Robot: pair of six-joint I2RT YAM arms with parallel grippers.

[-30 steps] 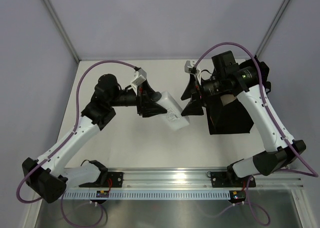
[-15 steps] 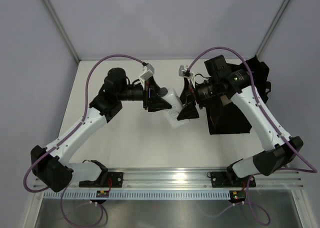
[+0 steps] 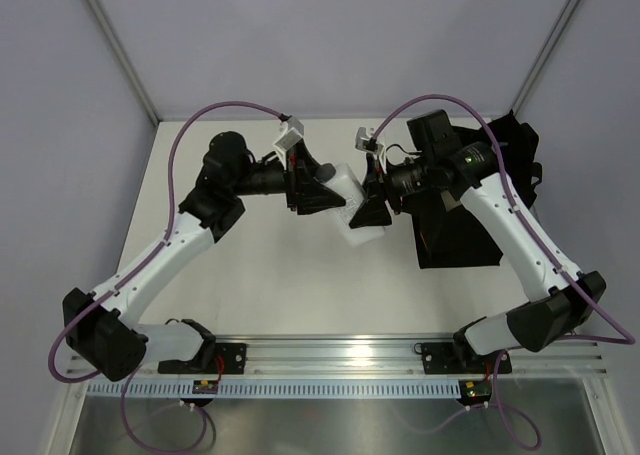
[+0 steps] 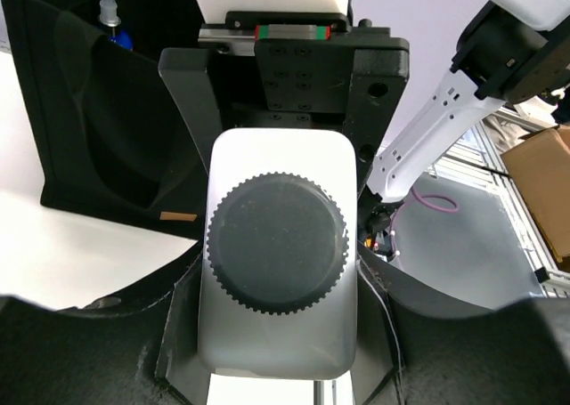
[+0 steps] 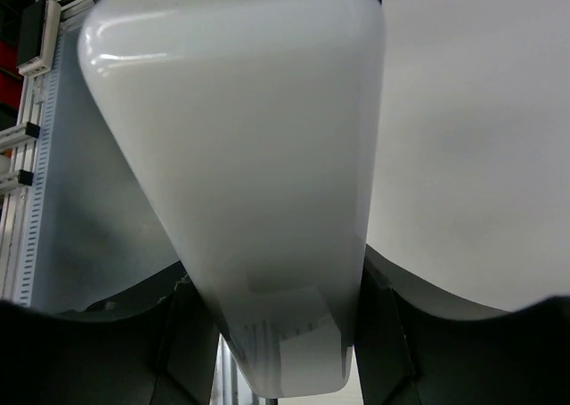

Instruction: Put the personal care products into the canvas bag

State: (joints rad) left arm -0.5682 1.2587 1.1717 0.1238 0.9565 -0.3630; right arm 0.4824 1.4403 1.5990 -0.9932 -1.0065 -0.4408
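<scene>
Position midair: white bottle (image 3: 345, 197) with grey cap (image 4: 276, 243) hangs above the table (image 3: 270, 270) between the two arms, just left of the black canvas bag (image 3: 458, 237). We note the left gripper (image 3: 322, 189) with fingers pressed to the bottle's sides at the cap end, and the right gripper (image 3: 366, 211) with fingers clamped on the opposite end. We see a blue cap (image 4: 120, 40) inside the bag's open mouth.

Bottle (image 5: 240, 174) glossy translucent plastic (cap (image 4: 277, 243) ridged, matt); bag (image 4: 80, 129) matt cloth.
</scene>
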